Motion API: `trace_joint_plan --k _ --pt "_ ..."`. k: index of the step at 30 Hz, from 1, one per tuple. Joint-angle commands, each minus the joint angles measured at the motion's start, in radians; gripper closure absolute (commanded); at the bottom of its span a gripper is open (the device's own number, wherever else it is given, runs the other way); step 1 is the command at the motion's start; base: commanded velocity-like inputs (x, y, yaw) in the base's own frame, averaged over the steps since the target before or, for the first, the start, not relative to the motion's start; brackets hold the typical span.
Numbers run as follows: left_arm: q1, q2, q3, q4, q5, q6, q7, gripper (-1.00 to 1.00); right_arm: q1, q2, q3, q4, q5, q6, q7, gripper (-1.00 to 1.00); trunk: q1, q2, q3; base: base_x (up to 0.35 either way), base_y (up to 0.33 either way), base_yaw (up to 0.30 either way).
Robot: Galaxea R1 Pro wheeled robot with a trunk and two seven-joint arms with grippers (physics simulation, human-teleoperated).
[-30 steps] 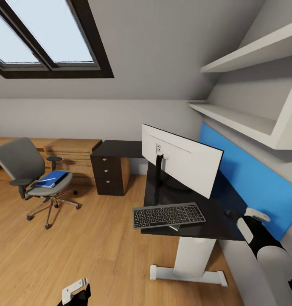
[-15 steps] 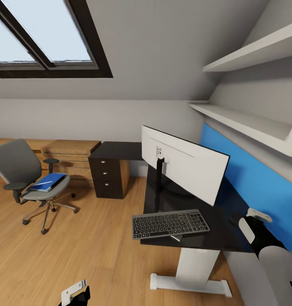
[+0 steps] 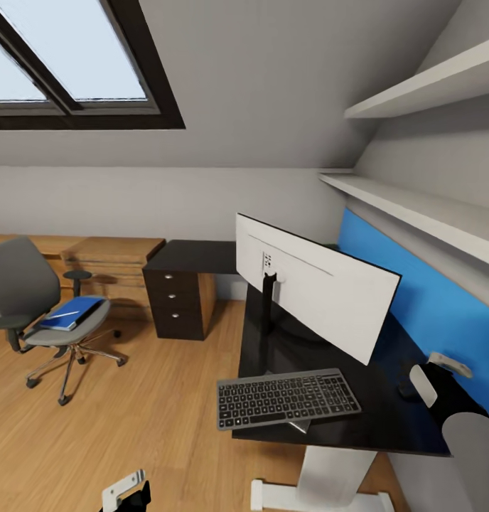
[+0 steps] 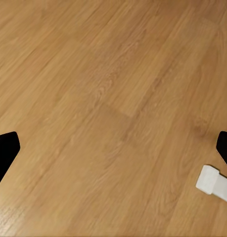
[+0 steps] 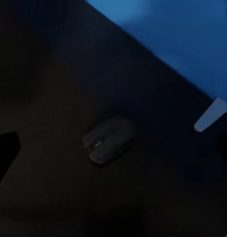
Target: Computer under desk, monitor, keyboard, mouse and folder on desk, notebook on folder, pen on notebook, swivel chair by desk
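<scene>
Broadly, the desk (image 3: 202, 250) is the biggest piece: a glossy black L-shaped surface on a white pedestal, blue panel behind, dark drawer unit at its far corner. It looks heavy and needs no moving. The swivel chair (image 3: 20, 284) stands well apart from it on the wooden floor (image 4: 113, 98), grey with black armrests and a chrome star base; on casters it should roll easily if pushed at the tall back. The monitor (image 3: 315, 288) stands upright on the surface, white back toward the camera, top-heavy on a thin stand, so best left alone. The keyboard (image 3: 287, 397) lies near the front edge, slim and rigid, with one lower corner seeming to overhang.

The folder (image 3: 70, 313) lies flat on the chair seat, bright blue, stiff and light by its look; I judge the free edge the place to pinch it. A small dark mouse (image 5: 107, 140) sits on the surface near the blue panel, smooth and probably slippery, best taken by its sides.

The right gripper (image 5: 113, 143) hovers above the mouse, fingers spread wide and empty. The left gripper (image 4: 113, 148) hangs over bare floor, likewise wide apart, holding nothing.
</scene>
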Motion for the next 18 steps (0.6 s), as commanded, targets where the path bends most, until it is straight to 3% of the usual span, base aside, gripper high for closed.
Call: trace_joint_plan --k 1,5,10,18 --pt "-0.001 0.000 0.000 0.003 0.009 -0.004 0.002 -1.00 0.000 -0.003 -0.019 -0.002 -0.009 0.003 -0.009 -1.00 0.000 -0.001 -0.001 0.071 -0.025 0.000" --pt "-0.001 0.000 0.000 0.007 0.010 -0.004 0.003 -1.00 0.000 -0.018 -0.083 -0.002 -0.008 0.001 -0.015 -1.00 0.000 -0.001 -0.001 0.026 -0.009 0.000" --pt "-0.001 -0.001 0.000 0.008 0.010 -0.004 0.000 -1.00 0.000 -0.027 -0.097 -0.002 -0.009 0.001 -0.016 -1.00 0.000 -0.001 -0.001 0.028 -0.002 0.000" --pt "-0.001 -0.003 0.000 0.010 0.010 -0.004 0.002 -1.00 0.000 -0.031 -0.102 -0.002 -0.009 0.002 -0.017 -1.00 0.000 -0.001 -0.001 0.150 0.000 0.000"
